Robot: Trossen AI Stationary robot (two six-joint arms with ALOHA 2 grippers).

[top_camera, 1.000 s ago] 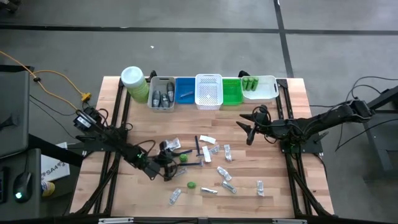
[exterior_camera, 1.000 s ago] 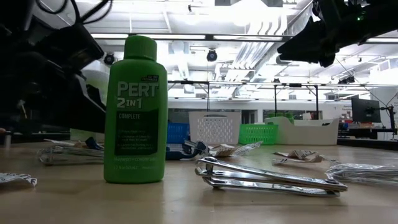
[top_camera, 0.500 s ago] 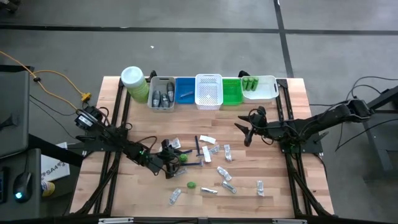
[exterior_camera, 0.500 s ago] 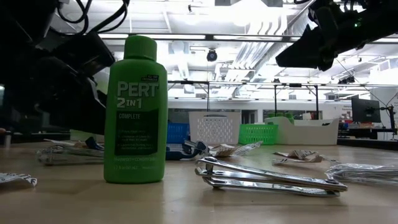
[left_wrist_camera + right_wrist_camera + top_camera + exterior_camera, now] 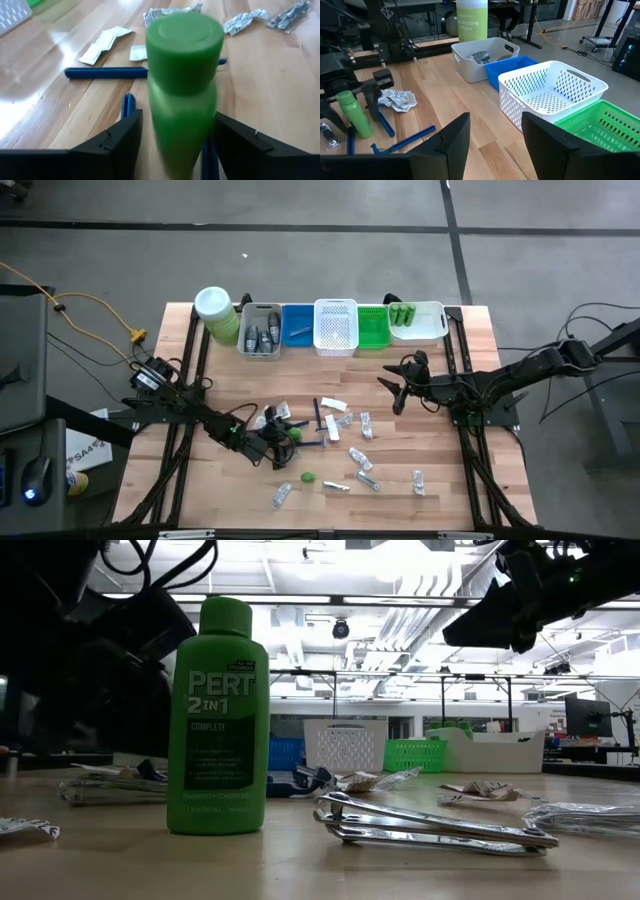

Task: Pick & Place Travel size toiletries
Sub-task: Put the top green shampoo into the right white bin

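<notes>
Wooden table [image 5: 440,480]: bin row [image 5: 336,326] and jar [image 5: 216,315] along far edge; sachets [image 5: 365,463], blue sticks [image 5: 319,418], green bottles [image 5: 219,716] mid-table.

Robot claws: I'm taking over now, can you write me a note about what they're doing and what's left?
Left claw: straddles an upright green bottle mid-table, fingers either side; grip unclear.
Right claw: open, empty, hanging above the table's right side.
Done: bottles in the end white bin, dark pieces in the grey bin.
Left: sachets, blue sticks, another green bottle and metal clippers lie loose on the table.
</notes>
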